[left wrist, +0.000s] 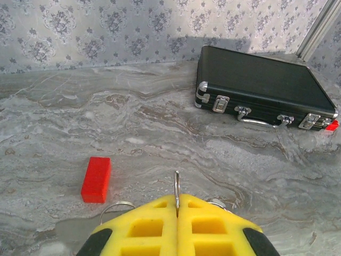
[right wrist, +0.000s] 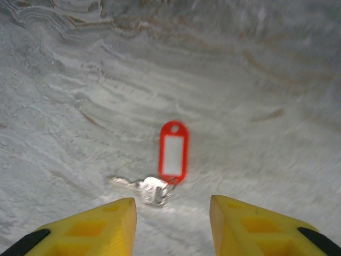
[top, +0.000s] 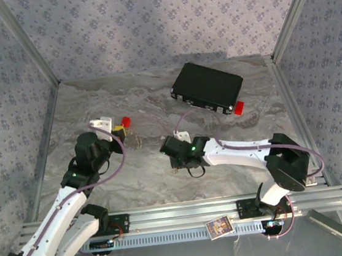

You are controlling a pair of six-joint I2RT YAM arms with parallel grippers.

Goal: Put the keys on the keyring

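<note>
two grippers, split roles. right gripper (right wrist: 173,207) jaws apart, empty; key (right wrist: 151,189) flat on table (right wrist: 266,80) just ahead, centred between fingers, red tag (right wrist: 173,151) long axis pointing away, blade crosswise. right arm nearer. left gripper (left wrist: 177,201) clamped on keyring (left wrist: 177,184), held upright, edge-on.

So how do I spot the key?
From the black case, come nearer to the open right gripper. Just ahead of it on the marble table lies a small silver key. Its red tag has a white window, unlike the plain red block.
</note>
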